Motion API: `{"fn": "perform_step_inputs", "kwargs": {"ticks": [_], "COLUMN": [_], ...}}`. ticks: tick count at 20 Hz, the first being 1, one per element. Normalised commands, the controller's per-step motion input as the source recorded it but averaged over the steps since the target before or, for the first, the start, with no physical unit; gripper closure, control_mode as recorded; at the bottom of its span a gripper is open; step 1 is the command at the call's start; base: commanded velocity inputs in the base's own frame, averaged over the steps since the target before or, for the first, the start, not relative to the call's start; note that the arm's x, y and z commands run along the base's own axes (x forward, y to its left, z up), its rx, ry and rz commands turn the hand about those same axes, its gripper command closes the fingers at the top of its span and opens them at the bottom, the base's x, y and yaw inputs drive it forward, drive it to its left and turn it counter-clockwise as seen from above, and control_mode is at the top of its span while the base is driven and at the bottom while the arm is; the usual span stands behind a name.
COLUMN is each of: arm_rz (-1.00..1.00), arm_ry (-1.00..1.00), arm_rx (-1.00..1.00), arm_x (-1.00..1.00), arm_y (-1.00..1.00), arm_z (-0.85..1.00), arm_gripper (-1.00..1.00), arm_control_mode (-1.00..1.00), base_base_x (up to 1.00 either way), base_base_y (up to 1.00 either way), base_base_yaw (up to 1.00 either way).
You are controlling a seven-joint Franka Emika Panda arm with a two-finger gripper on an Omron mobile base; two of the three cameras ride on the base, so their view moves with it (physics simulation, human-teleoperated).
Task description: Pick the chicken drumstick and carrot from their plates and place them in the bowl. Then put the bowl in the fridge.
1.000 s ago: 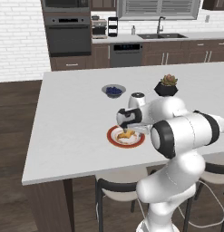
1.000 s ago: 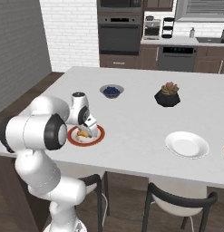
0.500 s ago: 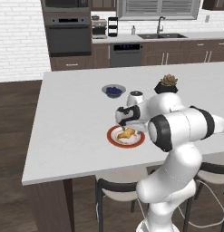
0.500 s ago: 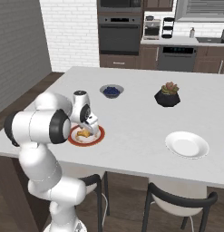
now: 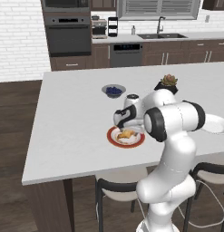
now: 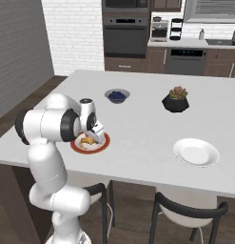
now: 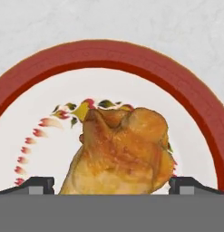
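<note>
Hand view: golden-brown, lumpy chicken drumstick (image 7: 122,152) lies on the round white plate with red-orange rim (image 7: 109,52), over a painted leaf-and-flower pattern. Two dark fingertips (image 7: 36,185) stand wide apart, one on each side of the meat, not pressing it. Tool (image 7: 111,188) released, jaws spread, nothing grasped.

Left base view: white arm bends low over the pale grey surface (image 5: 68,127); tool (image 5: 127,128) sits just above the red-rimmed plate (image 5: 114,138), drumstick (image 5: 125,134) under it. Small grey bowl of blueberries (image 5: 114,90) farther back, well apart from the plate. Black pot with a succulent (image 5: 167,83) to the right of that bowl.

Right base view: same plate (image 6: 102,144) near the front edge of the surface, tool (image 6: 93,134) over the drumstick (image 6: 88,140). Plain round white bowl (image 6: 196,152) lies well apart to the right, nothing visible on it. Blueberry bowl (image 6: 117,96) and succulent pot (image 6: 175,99) sit behind.
</note>
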Motion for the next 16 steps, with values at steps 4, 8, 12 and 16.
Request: {"fn": "perform_step_inputs", "kwargs": {"ticks": [4,8,12,16], "arm_rz": [-0.02,0.00,0.00,-0.02], "arm_ry": [0.00,0.00,0.00,-0.14], "arm_rx": [-0.02,-0.03,0.00,0.04], "arm_x": [0.31,0.26,-0.01,-0.86], "arm_y": [0.17,0.19,0.04,0.00], "arm_z": [-0.36,-0.45,-0.13,0.24], "arm_gripper": [-1.00,1.00,1.00,1.00], "arm_control_mode": [-1.00,-1.00,-1.00,-1.00], "base_base_x": [0.00,0.00,0.00,0.00], "base_base_y": [0.00,0.00,0.00,0.00], "base_base_yaw": [0.00,0.00,0.00,0.00]}}
